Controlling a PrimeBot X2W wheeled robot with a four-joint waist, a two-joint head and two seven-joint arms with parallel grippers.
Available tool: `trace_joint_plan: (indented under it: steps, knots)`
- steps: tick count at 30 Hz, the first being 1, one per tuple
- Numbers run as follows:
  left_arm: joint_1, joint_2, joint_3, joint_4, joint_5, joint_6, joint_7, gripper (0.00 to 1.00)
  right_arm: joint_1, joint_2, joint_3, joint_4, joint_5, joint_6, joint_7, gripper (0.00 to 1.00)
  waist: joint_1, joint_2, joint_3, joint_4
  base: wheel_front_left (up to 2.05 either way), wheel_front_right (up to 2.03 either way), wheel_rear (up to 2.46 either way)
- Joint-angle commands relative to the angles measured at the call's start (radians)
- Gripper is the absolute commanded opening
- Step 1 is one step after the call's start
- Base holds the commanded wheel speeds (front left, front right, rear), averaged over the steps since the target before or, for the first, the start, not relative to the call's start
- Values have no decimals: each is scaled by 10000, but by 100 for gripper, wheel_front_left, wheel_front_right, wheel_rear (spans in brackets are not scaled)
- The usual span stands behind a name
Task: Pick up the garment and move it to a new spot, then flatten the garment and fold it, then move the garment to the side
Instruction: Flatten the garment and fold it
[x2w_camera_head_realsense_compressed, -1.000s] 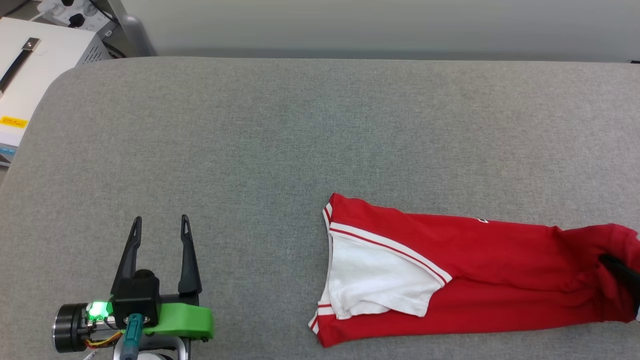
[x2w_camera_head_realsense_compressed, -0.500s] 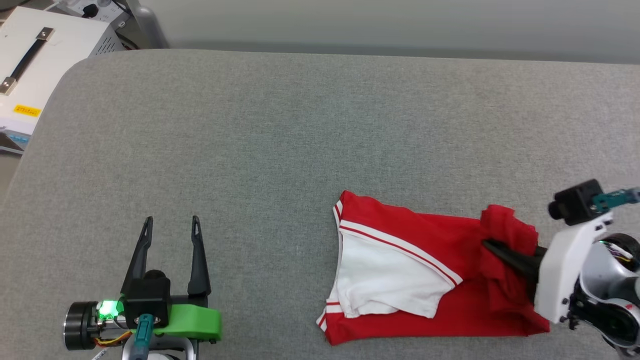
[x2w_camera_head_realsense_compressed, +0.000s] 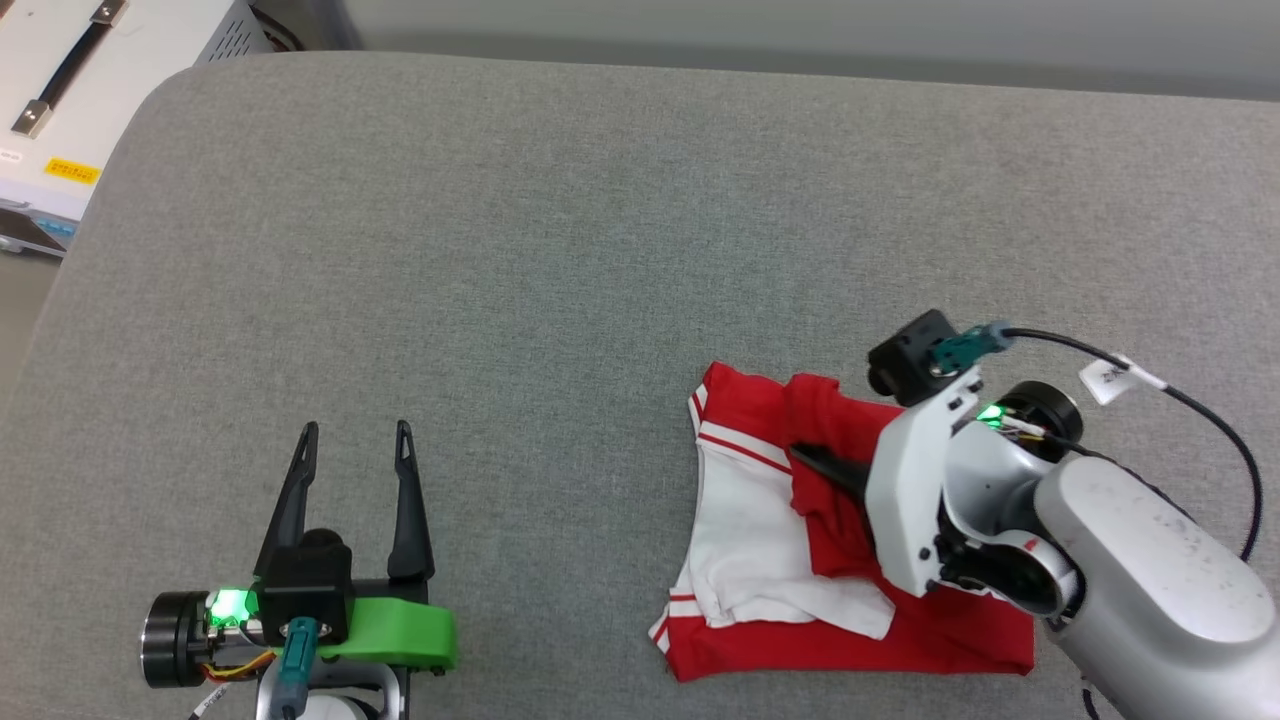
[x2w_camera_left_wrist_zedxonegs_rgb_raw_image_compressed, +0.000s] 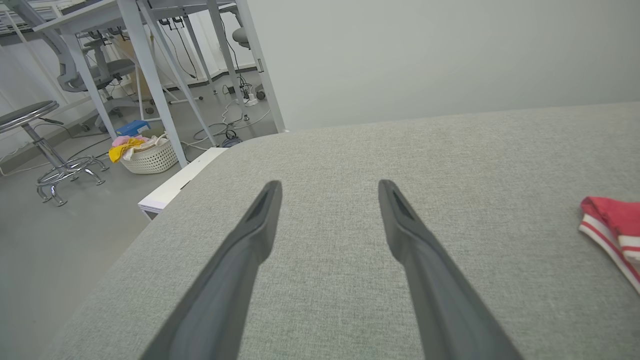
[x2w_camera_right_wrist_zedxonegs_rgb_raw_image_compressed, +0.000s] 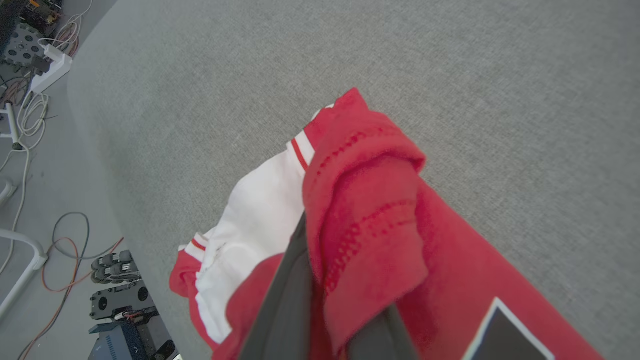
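The garment (x2w_camera_head_realsense_compressed: 760, 500), a red jersey with white sleeves and red-white stripe trim, lies on the grey table (x2w_camera_head_realsense_compressed: 560, 250) at the lower right of the head view. My right gripper (x2w_camera_head_realsense_compressed: 805, 458) is shut on the garment's red hem end, which it holds raised and doubled over the white sleeve part. In the right wrist view the red cloth (x2w_camera_right_wrist_zedxonegs_rgb_raw_image_compressed: 365, 210) bunches over my dark fingers (x2w_camera_right_wrist_zedxonegs_rgb_raw_image_compressed: 287, 295). My left gripper (x2w_camera_head_realsense_compressed: 355, 440) stands open at the lower left, well clear of the garment; its wrist view catches a striped corner of the garment (x2w_camera_left_wrist_zedxonegs_rgb_raw_image_compressed: 612, 227) at the right edge.
A white case with a black handle (x2w_camera_head_realsense_compressed: 60, 90) stands off the table's far left corner. Beyond that edge the left wrist view shows floor, desk legs, a stool (x2w_camera_left_wrist_zedxonegs_rgb_raw_image_compressed: 35, 145) and a white basket of cloths (x2w_camera_left_wrist_zedxonegs_rgb_raw_image_compressed: 142, 155).
My right gripper has carried the garment's red end leftward over the rest of the garment, so the long strip is now folded short. The head camera has shifted. The left gripper stays put.
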Motion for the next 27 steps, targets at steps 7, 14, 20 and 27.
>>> trace_joint_plan:
  steps: [7, 14, 20, 27]
  knots:
    - [-364, -129, -61, 73, 68, -56, -57, 100, -845, 662, 1583, 1930, -821, -7, -598, 0, -1, 0, 194, 129, 0, 0, 0]
    - [-297, -156, 19, 100, 38, 2, -57, 100, -919, 518, 2024, 2461, -858, -7, -2040, 100, -1, 0, 34, 14, 0, 0, 0]
    - [-111, -90, 127, 122, 30, -6, -57, 100, -513, -168, 1153, 1368, -1165, -7, -3753, 100, -1, 0, -350, -288, 0, 0, 0]
    - [90, -71, 175, -36, 34, -52, -57, 100, 558, -441, -1855, 240, -3372, -7, -5453, 100, -1, 0, -682, -723, 0, 0, 0]
